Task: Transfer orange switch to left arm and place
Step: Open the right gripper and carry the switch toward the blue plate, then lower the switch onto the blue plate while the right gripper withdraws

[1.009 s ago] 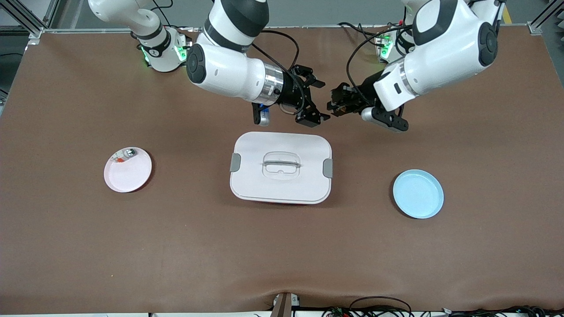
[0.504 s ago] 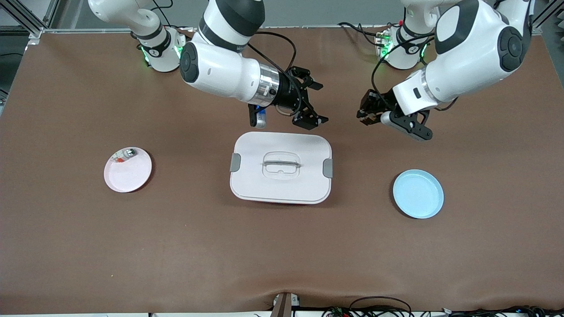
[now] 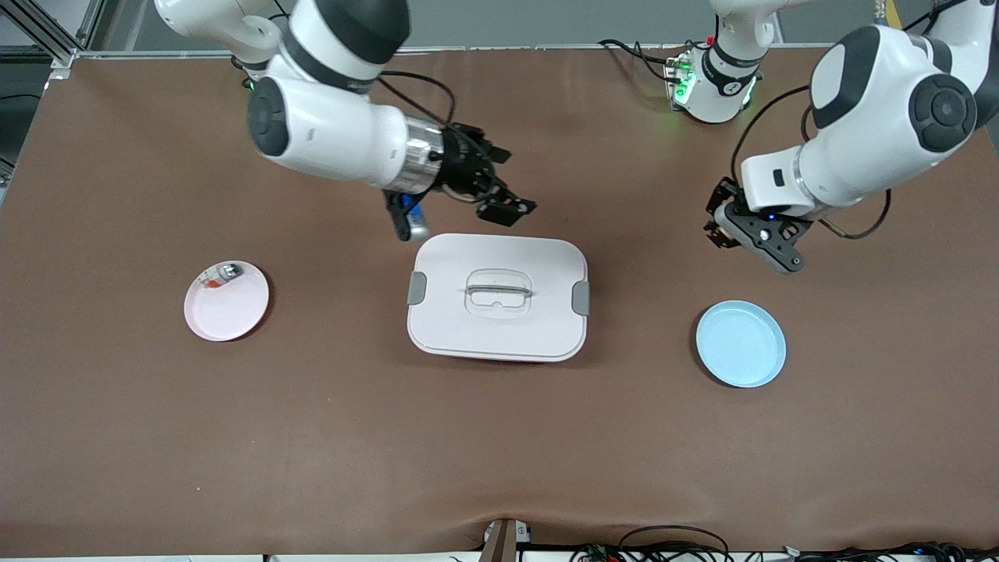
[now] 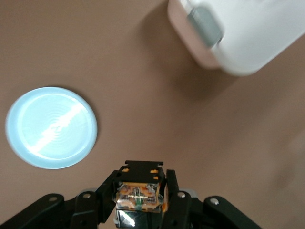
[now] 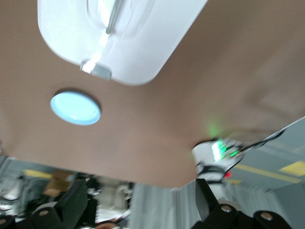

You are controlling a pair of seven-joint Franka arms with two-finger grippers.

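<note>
- Left gripper (image 3: 716,231) up over bare mat toward the left arm's end of the table, fingers (image 4: 106,192) pinched on the switch (image 4: 138,195).
- Switch clamped between those fingers: black body, clear face, orange tabs at the corners; no lettering readable on it.
- Blue plate (image 3: 741,344) on the mat just below and near that gripper, nothing lying on it.
- Box (image 3: 498,297) mid-table, well apart from the left gripper; lid on, grey latches at both ends, recessed handle on top, no label visible.
- Right gripper (image 3: 497,181) up over the mat beside the box's edge nearest the arm bases, fingers (image 5: 71,202) spread wide, nothing between them.
- Pink plate (image 3: 226,300) toward the right arm's end of the table, well apart from the right gripper.
- Small silver-and-red item (image 3: 221,274) on the pink plate at the rim nearest the bases; markings too small to read.
- Green lights glowing at the left arm's base (image 3: 714,78); no brand text legible anywhere on the arms.
</note>
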